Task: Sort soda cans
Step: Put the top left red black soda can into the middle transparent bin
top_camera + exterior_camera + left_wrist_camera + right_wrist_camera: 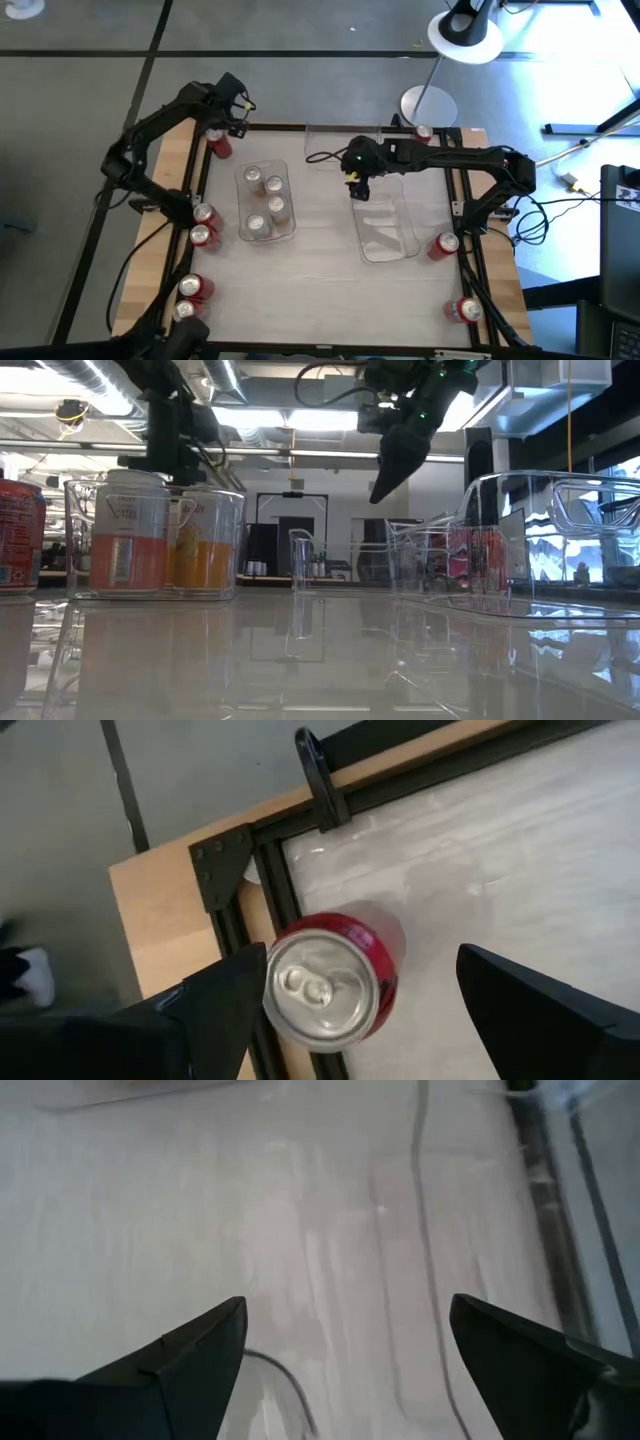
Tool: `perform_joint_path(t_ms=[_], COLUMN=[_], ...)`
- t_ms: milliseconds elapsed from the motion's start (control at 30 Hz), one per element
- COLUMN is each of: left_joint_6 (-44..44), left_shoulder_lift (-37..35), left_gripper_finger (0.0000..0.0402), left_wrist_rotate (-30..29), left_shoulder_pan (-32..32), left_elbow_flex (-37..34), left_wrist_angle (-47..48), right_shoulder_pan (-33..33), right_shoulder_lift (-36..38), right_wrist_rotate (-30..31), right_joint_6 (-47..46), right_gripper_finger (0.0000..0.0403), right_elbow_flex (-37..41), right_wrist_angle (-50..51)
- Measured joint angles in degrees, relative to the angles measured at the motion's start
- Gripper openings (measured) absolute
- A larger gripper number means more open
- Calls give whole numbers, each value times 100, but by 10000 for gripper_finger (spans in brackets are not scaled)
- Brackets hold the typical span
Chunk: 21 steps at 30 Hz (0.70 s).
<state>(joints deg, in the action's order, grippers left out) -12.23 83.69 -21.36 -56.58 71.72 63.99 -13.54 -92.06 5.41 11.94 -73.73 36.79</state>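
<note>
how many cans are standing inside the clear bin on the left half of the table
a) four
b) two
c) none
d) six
a: the high view shows four silver can tops inside the left clear bin, while the right clear bin under the right gripper holds none.

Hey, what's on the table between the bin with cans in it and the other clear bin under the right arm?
Nothing: in the high view, bare tabletop separates the bin holding cans from the empty bin.
</note>
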Motion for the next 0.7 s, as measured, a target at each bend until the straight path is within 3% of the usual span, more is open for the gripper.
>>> perform_joint_path(t_ms=[200,700], left_joint_6=[-232,967], left_shoulder_lift=[226,636], left_gripper_finger=[315,315], left_wrist_rotate=[-185,-244], left_shoulder_pan=[23,223], left_elbow_flex=[0,0], left_wrist_angle=[-18,422], right_shoulder_pan=[0,0], right_shoulder_lift=[-1,-1], right_wrist_rotate=[-114,-606], right_joint_6=[187,561], right_gripper_finger=[347,347], right_elbow_flex=[166,164], right_wrist_angle=[-405,-550])
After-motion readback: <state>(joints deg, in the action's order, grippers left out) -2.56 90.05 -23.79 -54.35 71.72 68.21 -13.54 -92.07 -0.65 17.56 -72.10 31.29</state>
